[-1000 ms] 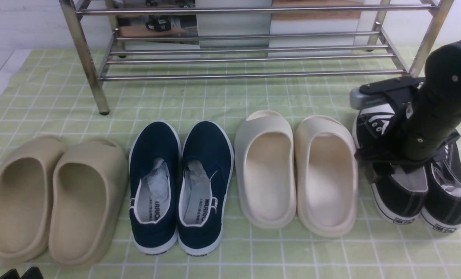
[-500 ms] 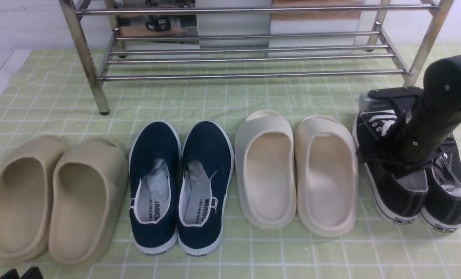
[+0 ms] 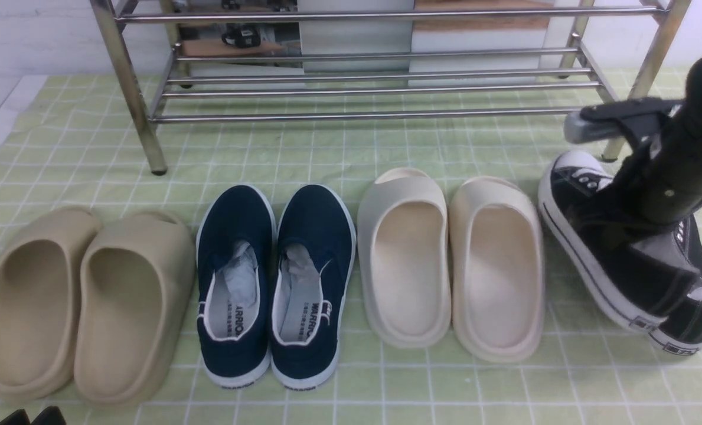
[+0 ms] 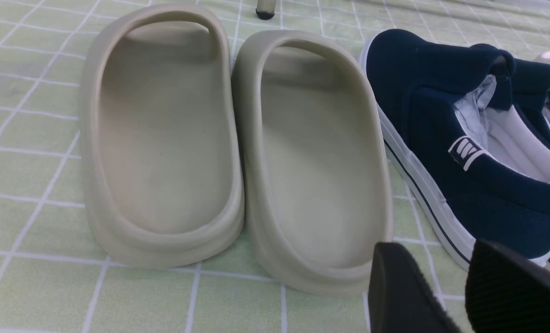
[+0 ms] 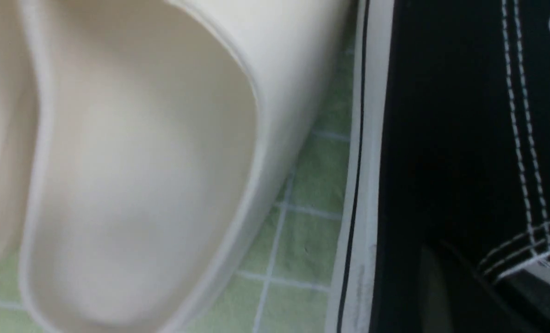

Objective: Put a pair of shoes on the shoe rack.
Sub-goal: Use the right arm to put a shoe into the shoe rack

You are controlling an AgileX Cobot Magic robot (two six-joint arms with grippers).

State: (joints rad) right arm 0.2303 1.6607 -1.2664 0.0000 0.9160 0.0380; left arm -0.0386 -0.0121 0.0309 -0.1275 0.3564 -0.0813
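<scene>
Operating from a distance, I record the right gripper (image 3: 598,227) clamped on the side of the left-hand black sneaker (image 3: 628,274), by its opening. That sneaker is tilted, its toe towards the shoe rack (image 3: 356,115) and its heel overlapping its mate in view. I cannot tell whether any part of its sole touches the green checked cloth (image 3: 421,389). The right-hand black sneaker (image 3: 690,316) rests on the cloth, partly hidden by the arm and the gripped sneaker. Beside the pair stand the cream clogs (image 3: 407,271), then the navy slip-ons (image 3: 235,289), then the beige clogs (image 3: 129,307). The rack stands beyond the row of footwear. I find the left gripper (image 4: 434,249) near the beige clogs, its fingers apart with cloth visible between them.
</scene>
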